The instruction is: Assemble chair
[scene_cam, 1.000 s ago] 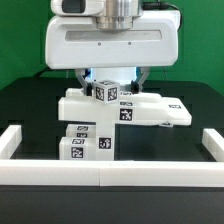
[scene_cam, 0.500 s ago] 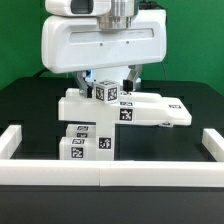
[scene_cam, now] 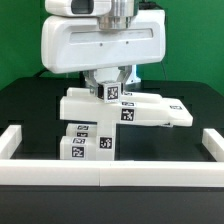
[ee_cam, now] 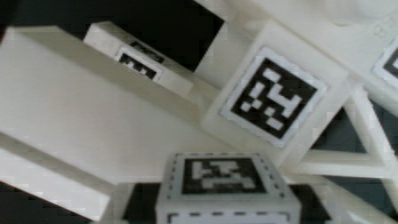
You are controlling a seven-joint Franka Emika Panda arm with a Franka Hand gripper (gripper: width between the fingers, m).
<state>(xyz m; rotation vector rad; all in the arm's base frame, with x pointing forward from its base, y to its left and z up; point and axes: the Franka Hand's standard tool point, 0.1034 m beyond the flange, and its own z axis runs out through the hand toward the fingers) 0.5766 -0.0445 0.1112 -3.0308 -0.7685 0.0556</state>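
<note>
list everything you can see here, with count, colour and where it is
small cube: one, white with a black-and-white tag, on top of the chair parts
chair parts: several, exact count unclear, white with tags, clustered mid-table
border rail: one, white, along the table's front and both sides
table: one, black, under everything
backdrop: one, green, behind the table
gripper: one, white, above the parts, closed on the small cube

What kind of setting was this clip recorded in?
Probably a robot lab bench: a black table fenced by a low white rail, a green backdrop, and white chair parts carrying square tags.
</note>
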